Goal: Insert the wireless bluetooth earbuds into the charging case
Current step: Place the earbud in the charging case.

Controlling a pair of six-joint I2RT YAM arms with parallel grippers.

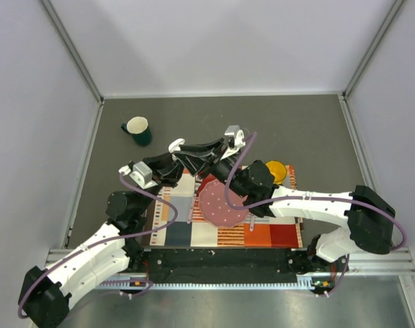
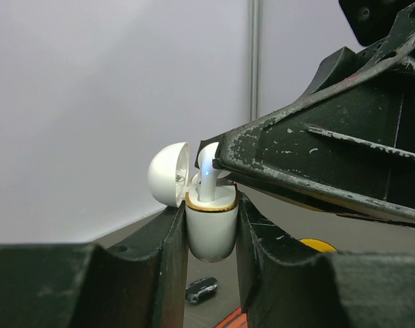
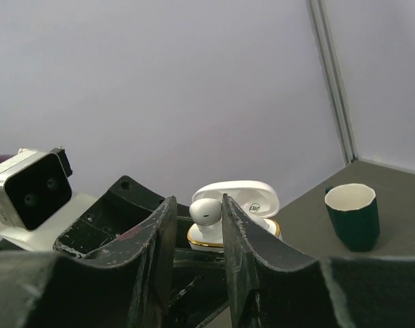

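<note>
Left gripper (image 2: 210,207) is clamped on the small white rounded plastic charging case (image 2: 210,236), gold-rimmed, which is held upright in the air with its lid open. Right gripper (image 3: 197,202) appears closed on one tiny white plastic earbud (image 3: 206,212), whose stem is down inside the case (a blue light on it is seen only from the left wrist). Seating is judged unfinished. The second earbud is seen sitting in the case, behind the held one. The dark green ceramic mug (image 3: 354,215) is shown closest by the right wrist.

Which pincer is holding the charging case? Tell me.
The left pincer: it clamps the open white charging case, while the right pincer holds only an earbud.
</note>
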